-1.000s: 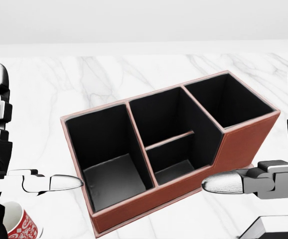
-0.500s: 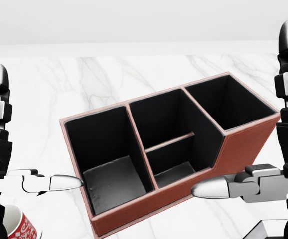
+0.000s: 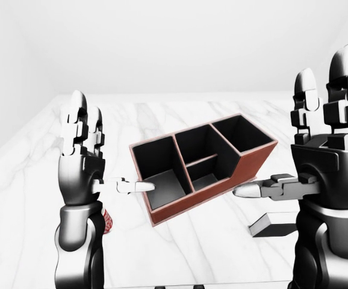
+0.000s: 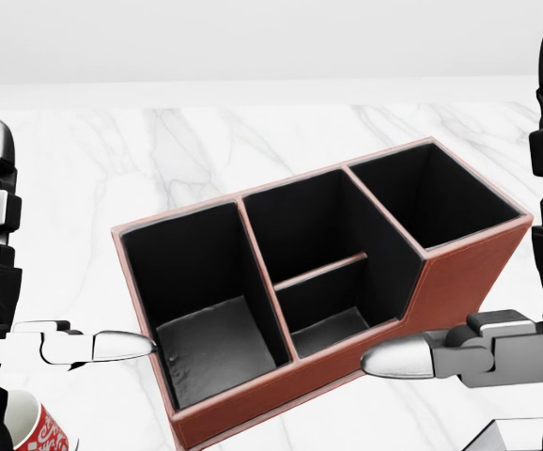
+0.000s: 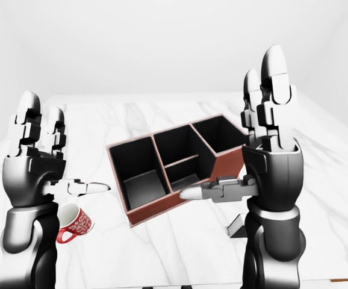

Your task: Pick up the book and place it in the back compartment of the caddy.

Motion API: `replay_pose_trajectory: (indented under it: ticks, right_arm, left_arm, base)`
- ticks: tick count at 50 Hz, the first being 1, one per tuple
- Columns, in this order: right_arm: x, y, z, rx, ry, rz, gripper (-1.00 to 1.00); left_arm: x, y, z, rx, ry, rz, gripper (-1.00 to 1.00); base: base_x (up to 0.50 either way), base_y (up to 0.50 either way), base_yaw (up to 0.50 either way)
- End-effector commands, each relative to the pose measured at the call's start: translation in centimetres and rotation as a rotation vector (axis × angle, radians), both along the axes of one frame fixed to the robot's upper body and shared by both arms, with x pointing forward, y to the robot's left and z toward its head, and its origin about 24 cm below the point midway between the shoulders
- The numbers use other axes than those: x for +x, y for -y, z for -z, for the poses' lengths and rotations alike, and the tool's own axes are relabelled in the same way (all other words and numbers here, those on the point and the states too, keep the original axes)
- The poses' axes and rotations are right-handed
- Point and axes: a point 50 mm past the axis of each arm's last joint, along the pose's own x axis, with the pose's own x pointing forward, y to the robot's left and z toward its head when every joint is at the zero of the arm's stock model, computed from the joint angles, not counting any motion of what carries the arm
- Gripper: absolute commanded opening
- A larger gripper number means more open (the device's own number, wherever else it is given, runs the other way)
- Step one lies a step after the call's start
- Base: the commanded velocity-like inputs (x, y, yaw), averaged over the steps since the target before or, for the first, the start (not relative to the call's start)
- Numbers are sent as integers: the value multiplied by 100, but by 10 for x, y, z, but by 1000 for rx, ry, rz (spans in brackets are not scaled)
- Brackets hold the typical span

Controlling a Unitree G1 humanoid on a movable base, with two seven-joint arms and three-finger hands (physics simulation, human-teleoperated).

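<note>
Left hand: your left hand [image 3: 80,150] stands upright with its fingers spread and nothing in it; its thumb tip points at the short end wall of the caddy [image 4: 300,310], close to it, though you cannot tell whether it touches.
Right hand: your right hand [image 3: 327,138] is likewise wide open and empty, fingers raised, thumb reaching toward the caddy's long brown wall.
Book: the book [image 3: 274,224] lies flat on the tabletop [image 3: 180,253] near its right edge, below your right forearm and just beside the caddy; only a corner shows in the head view, largely hidden by the arm.
Caddy: it sits at a slant around the middle of the tabletop, all compartments empty.
Risk, reach: the book lies low beside your right arm, so coming down blind you may press it flat or shove it toward the table edge.
Risk, caddy: either thumb can knock the caddy and turn it, and then the back compartment is no longer where you expect.
Risk, cup: the red patterned cup [image 5: 74,221] lies by your left arm; a sweep of that arm may roll it away.
</note>
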Motion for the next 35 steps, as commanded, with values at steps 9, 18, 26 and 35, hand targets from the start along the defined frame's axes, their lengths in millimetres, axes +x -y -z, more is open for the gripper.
replay_pose_trajectory:
  ticks: [9, 18, 26, 35]
  right_arm:
    - [-6, -1, -12, -101, 67, 58, 100]
    - [-12, 3, -26, -221, 140, 128, 100]
    - [-20, 4, -33, -659, 114, 325, 100]
    - [-19, 5, -32, -735, 65, 384, 100]
  left_arm:
    - [-1, -1, -3, -1, 17, -2, 100]
    - [-1, -1, -4, -1, 21, -3, 100]
    - [0, -1, -2, 0, 11, -5, 100]
    - [0, -1, -3, 0, 17, -5, 100]
  base:
    - [0, 0, 0]
    - [0, 0, 0]
    - [0, 0, 0]
    - [0, 0, 0]
